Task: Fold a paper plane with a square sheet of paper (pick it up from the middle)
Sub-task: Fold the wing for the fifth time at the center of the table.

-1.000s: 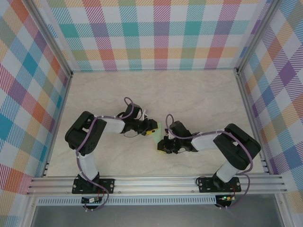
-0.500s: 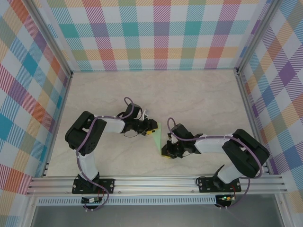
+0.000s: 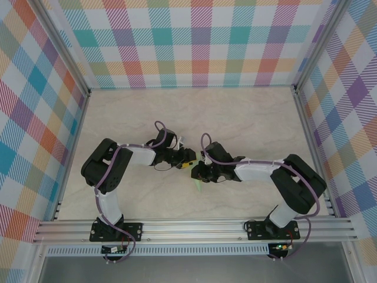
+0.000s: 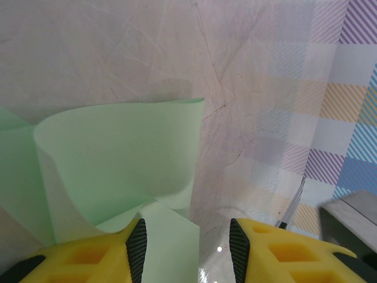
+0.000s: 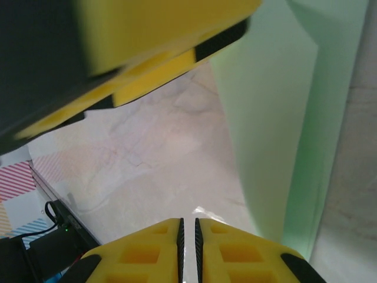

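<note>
The square sheet of paper (image 4: 118, 159), pale green, is folded, and one flap curls up off the table in front of my left gripper (image 4: 187, 247). That gripper is open, its left finger over a flat corner of the sheet that reaches between the jaws. My right gripper (image 5: 188, 227) is shut with nothing in it. It sits low on the table, and the paper (image 5: 283, 118) rises just to its right. From above, both grippers (image 3: 188, 160) (image 3: 196, 174) meet at the table's middle and a sliver of paper (image 3: 200, 184) shows. The paper plane is so far only this folded sheet.
The yellow finger of the left gripper (image 5: 153, 71) hangs close above and ahead of the right one. The pale marbled table (image 3: 247, 118) is ringed by checked walls (image 3: 194, 41), with an aluminium rail (image 3: 194, 227) along the near edge.
The right gripper has swung up and left to the left gripper, and its jaws have parted a hair. The paper, plain between them before, is now mostly covered. The left arm has stayed put.
</note>
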You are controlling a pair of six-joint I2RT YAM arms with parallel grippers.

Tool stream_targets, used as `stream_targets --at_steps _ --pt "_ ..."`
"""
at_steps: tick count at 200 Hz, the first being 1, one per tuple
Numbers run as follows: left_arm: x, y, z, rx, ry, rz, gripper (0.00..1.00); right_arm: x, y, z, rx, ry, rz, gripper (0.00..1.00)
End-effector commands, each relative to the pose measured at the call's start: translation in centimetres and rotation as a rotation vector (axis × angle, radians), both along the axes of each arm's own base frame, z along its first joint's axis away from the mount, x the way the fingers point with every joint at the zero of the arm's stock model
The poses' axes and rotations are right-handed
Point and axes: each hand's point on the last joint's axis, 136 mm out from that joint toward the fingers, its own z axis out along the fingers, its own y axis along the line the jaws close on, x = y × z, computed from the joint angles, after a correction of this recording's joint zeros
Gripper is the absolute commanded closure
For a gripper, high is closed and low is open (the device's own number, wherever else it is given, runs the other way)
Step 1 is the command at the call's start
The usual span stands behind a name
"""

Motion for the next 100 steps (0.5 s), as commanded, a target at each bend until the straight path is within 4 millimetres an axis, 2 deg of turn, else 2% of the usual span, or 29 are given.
stream_targets --at_steps 1,53,100 --pt "-2.5 1.9 -6.0 0.16 0.122 0.007 0.56 0.4 0.5 -0.8 0.025 0.036 -0.002 0.85" --pt "-2.0 1.7 -5.1 0.151 0.094 0.004 0.55 -3.6 -3.3 -6.0 -0.129 0.177 0.01 0.88" --pt "-0.5 1.8 -4.0 0.2 0.031 -0.016 0.55 -4.6 -4.1 -7.2 -0.164 0.21 0.031 0.9"
